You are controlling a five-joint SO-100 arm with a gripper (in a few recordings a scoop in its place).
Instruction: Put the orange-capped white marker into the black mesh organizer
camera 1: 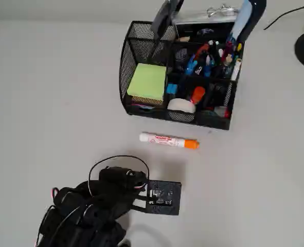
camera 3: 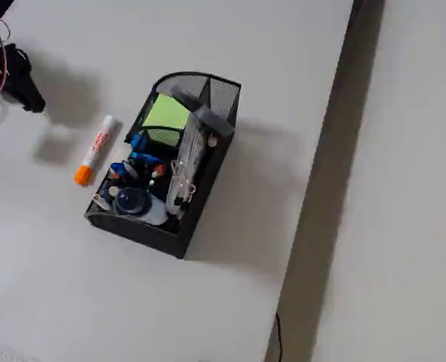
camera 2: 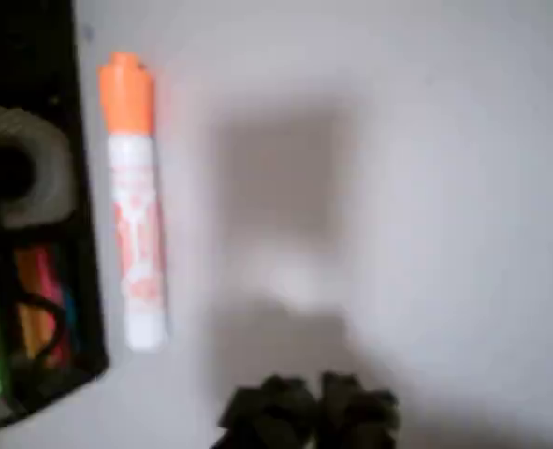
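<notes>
Beside the black mesh organizer (camera 1: 141, 36), the orange-capped white marker (camera 1: 168, 140) lies parallel, cap rightward overhead; claw (camera 2: 309, 412) pressed together.

A plain matte off-white tabletop (camera 1: 49, 92) spreads evenly lit, with soft shadows; in the fixed view its right edge drops to a dark shadowed strip (camera 3: 324, 196), far from the pincer; beyond it lies a pale grey floor (camera 3: 404, 226).

Black wire mesh, matt, for the organizer (camera 1: 141, 56); smooth, slightly glossy white plastic with red print and an orange cap for the marker (camera 1: 168, 140); matt, smooth off-white table surface (camera 1: 49, 103); yellow-green paper for the sticky-note pad (camera 1: 147, 81).
</notes>
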